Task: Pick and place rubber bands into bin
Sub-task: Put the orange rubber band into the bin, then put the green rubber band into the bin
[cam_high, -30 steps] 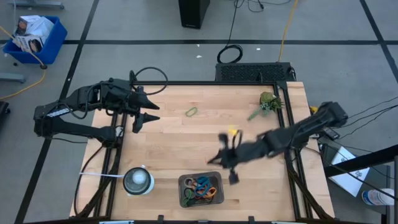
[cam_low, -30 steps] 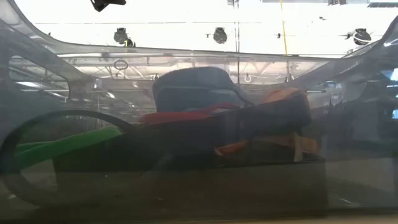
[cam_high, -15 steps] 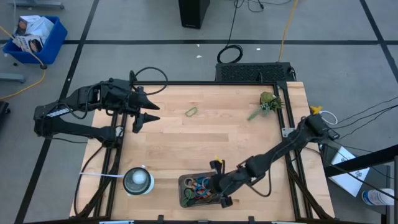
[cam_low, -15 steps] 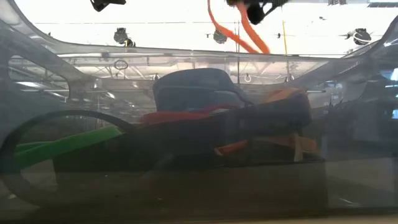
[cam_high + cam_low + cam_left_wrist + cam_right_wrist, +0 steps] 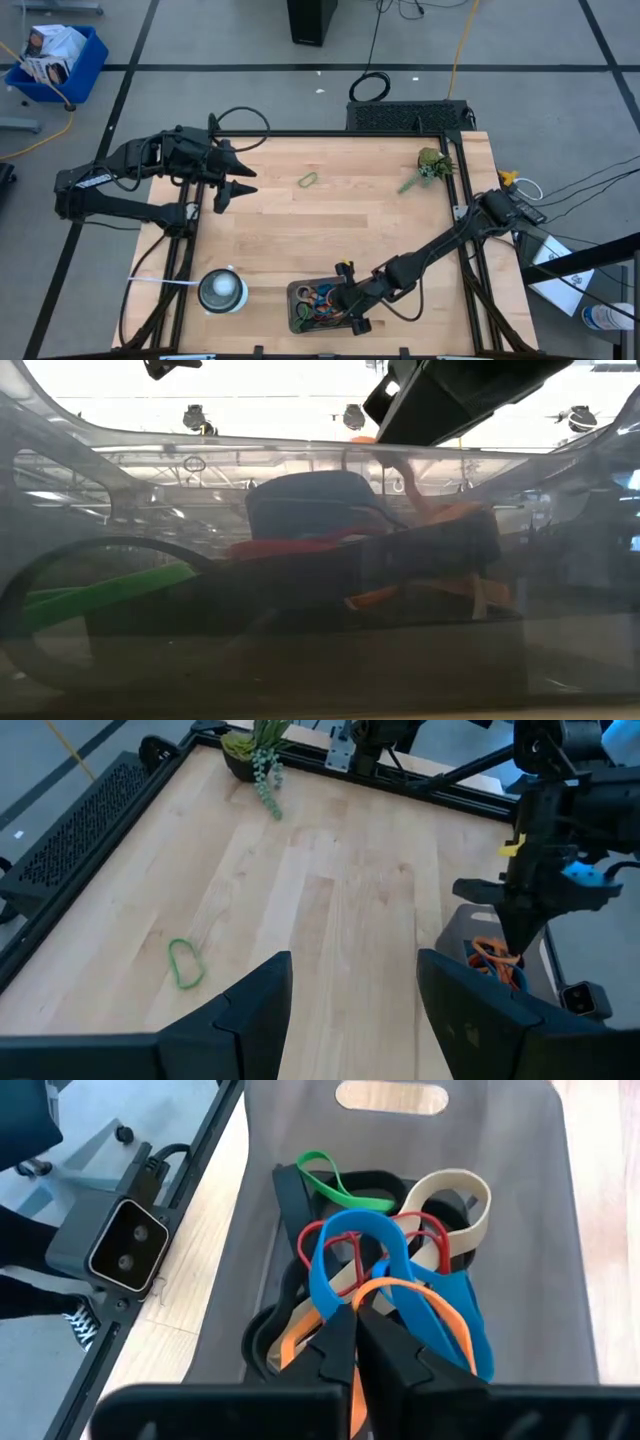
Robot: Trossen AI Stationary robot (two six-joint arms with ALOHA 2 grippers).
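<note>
The dark grey bin (image 5: 300, 300) stands near the table's near edge and holds several rubber bands in green (image 5: 335, 1185), blue (image 5: 330, 1275), red, tan and black. My right gripper (image 5: 346, 296) is just above the bin, shut on an orange rubber band (image 5: 420, 1305). One green rubber band (image 5: 308, 179) lies flat on the bare wood farther back; it also shows in the left wrist view (image 5: 184, 963). My left gripper (image 5: 236, 181) is open and empty over the table's far left part. My right gripper pinches the orange band's upper end (image 5: 362, 1292) between its two fingertips. The fingers come from above, pointing down into the bin. The band's loop hangs slack below them, and its lower part lies on the pile of bands (image 5: 400, 470).
A small green plant (image 5: 430, 165) stands at the table's far right corner. A round white object (image 5: 221, 290) sits left of the bin. The low camera (image 5: 125, 1250) stands right beside the bin. Bare wood lies between the two arms.
My right gripper has gone from the middle of the table toward the near edge, over the bin, and then down. It has stayed shut on the orange band, which hung free above the bin and now reaches down onto the pile.
</note>
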